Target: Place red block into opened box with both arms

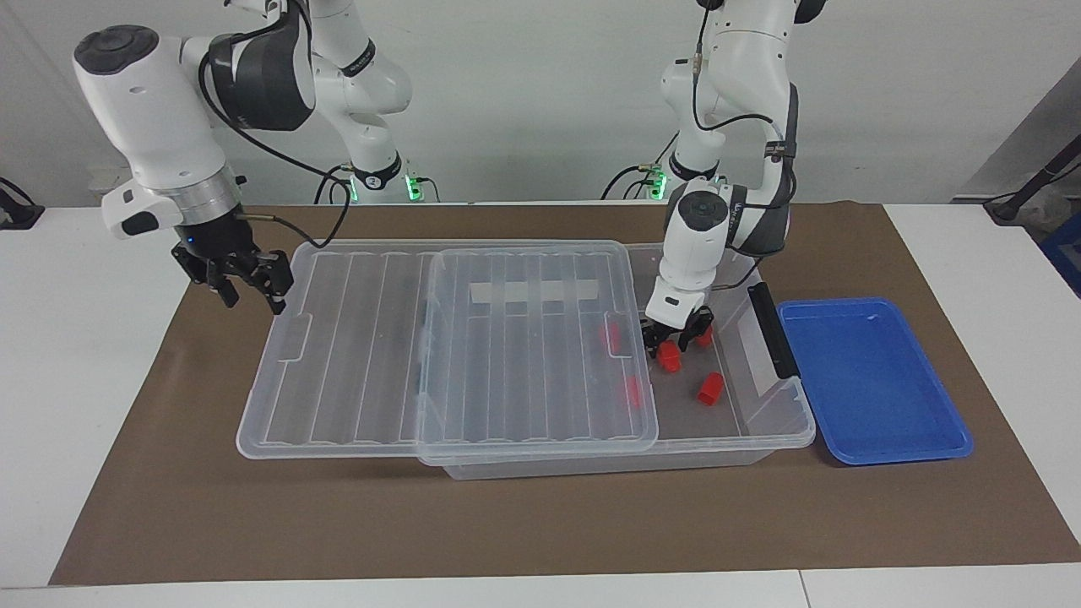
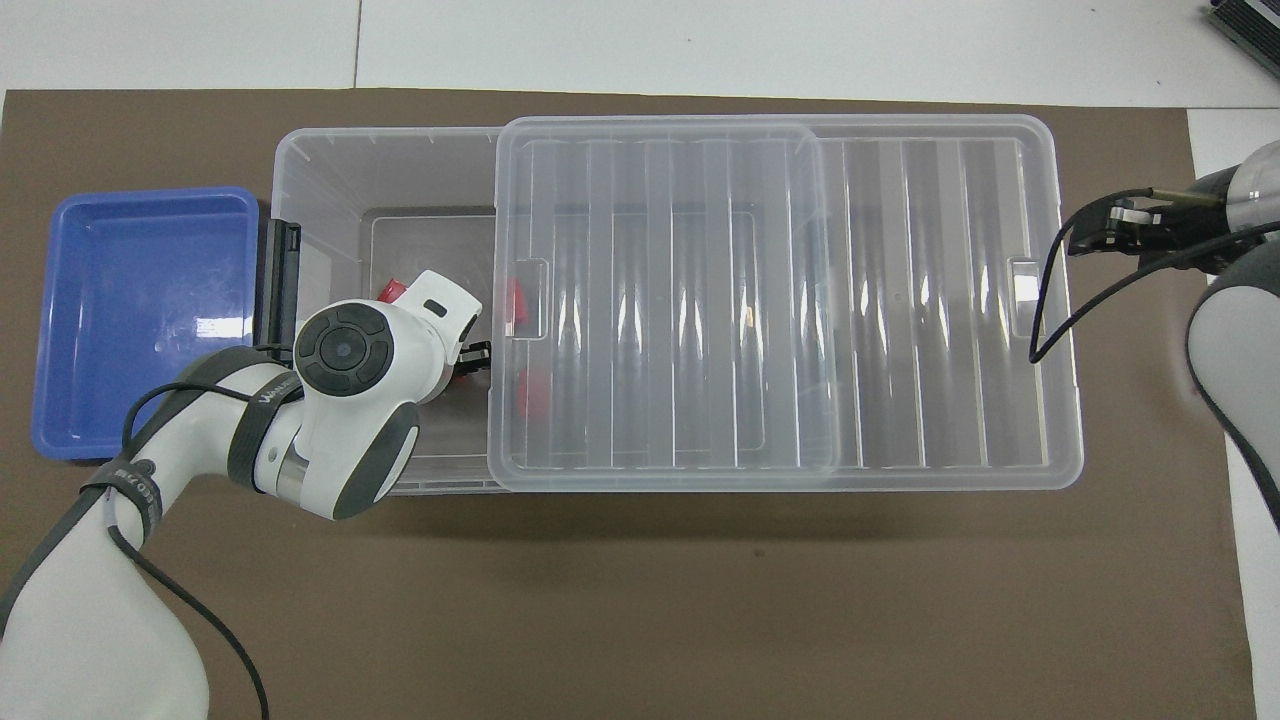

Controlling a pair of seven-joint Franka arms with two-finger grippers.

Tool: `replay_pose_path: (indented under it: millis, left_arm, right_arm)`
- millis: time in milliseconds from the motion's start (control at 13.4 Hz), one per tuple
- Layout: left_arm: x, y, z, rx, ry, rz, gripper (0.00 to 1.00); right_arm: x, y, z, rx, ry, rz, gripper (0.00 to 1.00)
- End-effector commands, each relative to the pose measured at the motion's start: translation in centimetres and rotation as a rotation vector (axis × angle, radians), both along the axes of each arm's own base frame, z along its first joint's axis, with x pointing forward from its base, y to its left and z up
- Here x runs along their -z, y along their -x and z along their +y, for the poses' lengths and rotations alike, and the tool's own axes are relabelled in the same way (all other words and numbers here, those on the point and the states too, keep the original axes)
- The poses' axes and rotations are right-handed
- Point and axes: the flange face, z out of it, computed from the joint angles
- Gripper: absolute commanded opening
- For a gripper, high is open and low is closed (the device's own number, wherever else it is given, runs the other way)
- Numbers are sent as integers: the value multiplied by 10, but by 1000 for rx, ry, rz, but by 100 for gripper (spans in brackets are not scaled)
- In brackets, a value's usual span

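Judging from the middle of the facing frame, the red block (image 1: 670,361) already lies inside the box (image 1: 764,441) under the left hand (image 1: 673,340), the right hand (image 1: 249,291) waits by the lid (image 1: 524,338), neither hand's grip is readable, so only withdrawal seems left.
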Motion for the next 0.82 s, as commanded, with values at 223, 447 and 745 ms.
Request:
replay_pose_path:
  millis: [223, 447, 745]
  left_arm:
    - [-71, -15, 14, -29, -72, 45, 74]
    - [-127, -27, 27, -36, -102, 118, 73]
    - [-203, -48, 101, 36, -24, 202, 72]
  right_arm:
    - [55, 7, -35, -17, 6, -26, 0]
    - [79, 6, -41, -54, 12, -23, 0]
    - [88, 2, -34, -76, 11, -19, 0]
